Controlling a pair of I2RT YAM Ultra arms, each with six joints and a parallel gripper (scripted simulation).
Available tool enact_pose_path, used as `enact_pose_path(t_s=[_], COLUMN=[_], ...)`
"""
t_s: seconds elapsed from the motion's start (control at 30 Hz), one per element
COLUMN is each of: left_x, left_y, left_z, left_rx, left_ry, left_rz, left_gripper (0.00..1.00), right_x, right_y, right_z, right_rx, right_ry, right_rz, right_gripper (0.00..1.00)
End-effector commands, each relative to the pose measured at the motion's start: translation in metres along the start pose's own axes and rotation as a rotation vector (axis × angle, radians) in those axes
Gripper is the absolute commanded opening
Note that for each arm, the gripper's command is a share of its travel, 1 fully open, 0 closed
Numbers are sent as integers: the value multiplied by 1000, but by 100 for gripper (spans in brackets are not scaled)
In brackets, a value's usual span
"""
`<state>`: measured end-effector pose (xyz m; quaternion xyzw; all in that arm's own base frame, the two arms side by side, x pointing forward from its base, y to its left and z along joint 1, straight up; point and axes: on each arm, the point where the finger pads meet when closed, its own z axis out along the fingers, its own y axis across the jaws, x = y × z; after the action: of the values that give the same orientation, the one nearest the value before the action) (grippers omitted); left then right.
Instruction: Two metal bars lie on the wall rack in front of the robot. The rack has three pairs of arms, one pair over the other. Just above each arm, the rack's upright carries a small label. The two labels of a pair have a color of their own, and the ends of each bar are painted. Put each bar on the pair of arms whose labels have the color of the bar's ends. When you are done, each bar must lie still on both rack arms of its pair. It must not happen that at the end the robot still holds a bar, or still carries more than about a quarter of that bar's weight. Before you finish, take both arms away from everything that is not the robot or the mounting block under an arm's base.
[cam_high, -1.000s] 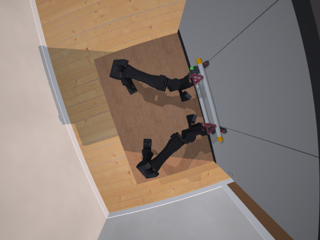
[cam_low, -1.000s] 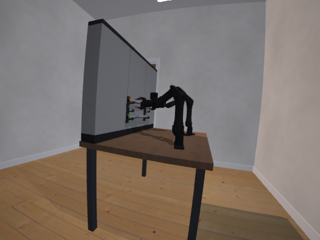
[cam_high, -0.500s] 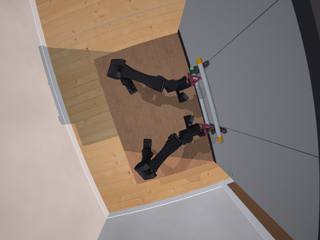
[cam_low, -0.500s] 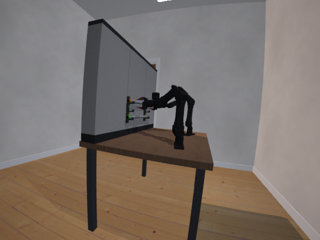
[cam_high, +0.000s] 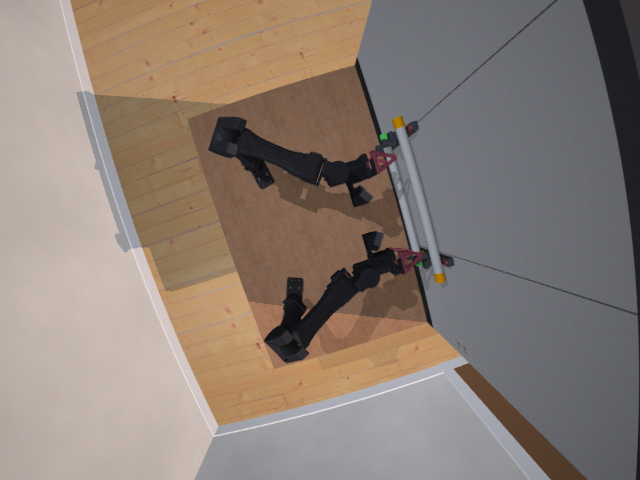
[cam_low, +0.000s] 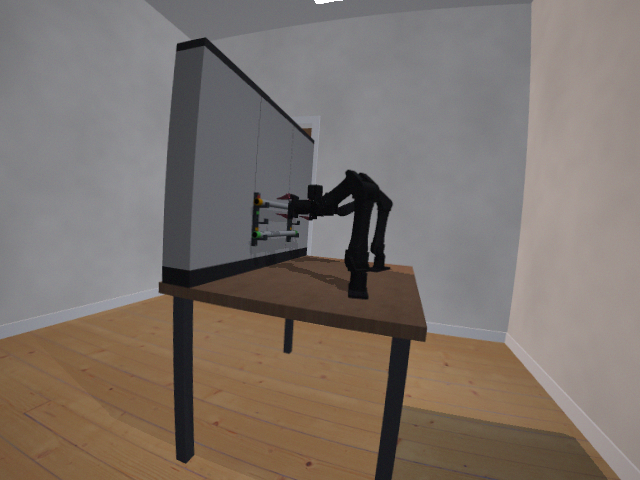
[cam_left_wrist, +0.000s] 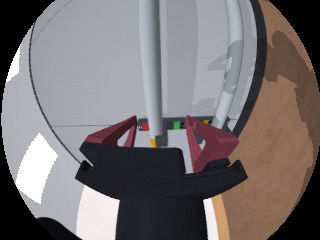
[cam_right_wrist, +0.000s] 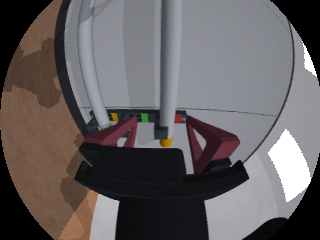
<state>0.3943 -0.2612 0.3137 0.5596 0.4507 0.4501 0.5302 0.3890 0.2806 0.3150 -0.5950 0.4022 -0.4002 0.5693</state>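
The bar with orange ends lies on the top pair of rack arms, also seen in the exterior view. The bar with green ends lies on the lowest pair. The labels near the right gripper run orange lowest, green in the middle and red on top. My left gripper is open, and its dark red fingers stand just in front of the orange-ended bar near one end without touching it. My right gripper is open and stands just in front of the same bar near the other end.
The rack hangs on a grey wall panel at the far edge of the brown table. The green-ended bar runs below and beside both grippers. The middle pair of rack arms holds no bar.
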Motion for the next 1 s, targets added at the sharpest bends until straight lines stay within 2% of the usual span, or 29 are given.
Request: enact_pose_path(t_s=[0.0,0.47,0.97], left_x=[2,2,4], left_y=[14,14,-25], left_z=[-11,-27,-25], left_rx=[-33,-33,-33], left_ry=[3,3,3], left_rz=[-26,-26,-26], left_gripper=[74,74,74], right_x=[0,0,-3], right_y=[-13,-12,26], right_z=[-10,-26,-25], right_rx=[32,32,32], right_ry=[1,1,1], right_rz=[18,18,18], right_gripper=[74,74,74])
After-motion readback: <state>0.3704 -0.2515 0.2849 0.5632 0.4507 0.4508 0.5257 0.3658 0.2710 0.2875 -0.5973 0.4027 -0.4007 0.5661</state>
